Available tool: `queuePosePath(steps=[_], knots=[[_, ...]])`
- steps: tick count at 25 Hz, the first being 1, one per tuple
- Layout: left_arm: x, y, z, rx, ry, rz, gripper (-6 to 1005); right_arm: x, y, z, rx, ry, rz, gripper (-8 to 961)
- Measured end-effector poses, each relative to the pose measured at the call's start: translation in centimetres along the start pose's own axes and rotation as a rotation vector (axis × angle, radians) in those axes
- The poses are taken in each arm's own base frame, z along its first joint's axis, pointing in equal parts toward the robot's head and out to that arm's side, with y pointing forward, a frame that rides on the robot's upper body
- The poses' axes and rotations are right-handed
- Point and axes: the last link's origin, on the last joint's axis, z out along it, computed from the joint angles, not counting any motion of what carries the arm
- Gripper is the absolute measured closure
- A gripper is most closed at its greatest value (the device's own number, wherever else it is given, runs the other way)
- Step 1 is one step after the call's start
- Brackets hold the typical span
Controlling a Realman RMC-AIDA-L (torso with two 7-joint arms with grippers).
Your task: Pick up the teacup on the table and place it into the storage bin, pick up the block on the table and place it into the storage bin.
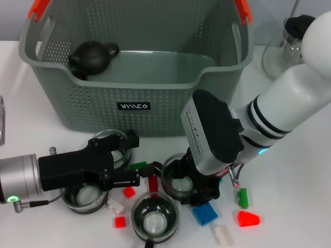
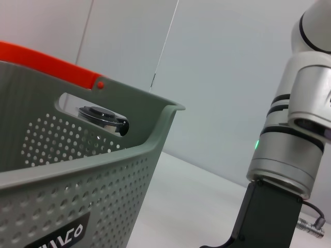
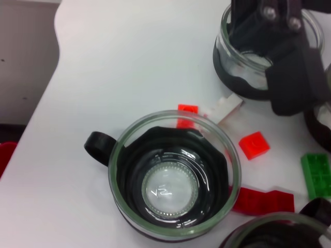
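- As both arms reached low over the white table [image 1: 15, 67], we saw the right gripper [image 1: 199, 192] directly above a glass teacup [image 1: 178, 178] standing in front of the storage bin [image 1: 134, 111]; its fingers were apart.
- The left gripper [image 1: 132, 173] reached sideways among the cups, its tips near a green block [image 1: 137, 166] and a red block [image 1: 153, 183]; it was open too.
- We judged the coming move to turn on 1 relation: the teacup sat straight below the right gripper, so the right arm was the nearer one and its approach ran downward, not sideways.
- A 2nd teacup [image 3: 173, 181] filled the right wrist view, upright, its black handle [image 3: 98, 147] pointing away from the scattered blocks.
- 2 more cups stood by the left gripper, 1 [image 1: 83, 196] beneath its body and another [image 1: 111, 142] toward the bin.
- A blue block [image 1: 205, 213] lay just beside the right gripper, a red wedge [image 1: 248, 218] farther out.
- In the bin lay a dark teapot [image 1: 92, 57]; we judged the lift would have to clear the near wall.
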Motion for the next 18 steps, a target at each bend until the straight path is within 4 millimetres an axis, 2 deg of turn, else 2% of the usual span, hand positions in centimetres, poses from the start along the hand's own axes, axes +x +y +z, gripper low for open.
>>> queuePosePath(steps=[7, 9, 18], knots=[[-0.11, 0.03, -0.09, 0.003, 0.0, -0.002, 127, -0.37, -0.09, 0.17, 0.002, 0.015, 0.035, 424], [-0.2, 0.07, -0.15, 0.004, -0.001, -0.002, 127, -0.59, -0.23, 0.07, 0.002, 0.017, 0.053, 637], [-0.28, 0.09, -0.24, 0.007, 0.0, 0.004, 126, -0.45, -0.07, -0.12, -0.02, 0.03, 0.089, 820]])
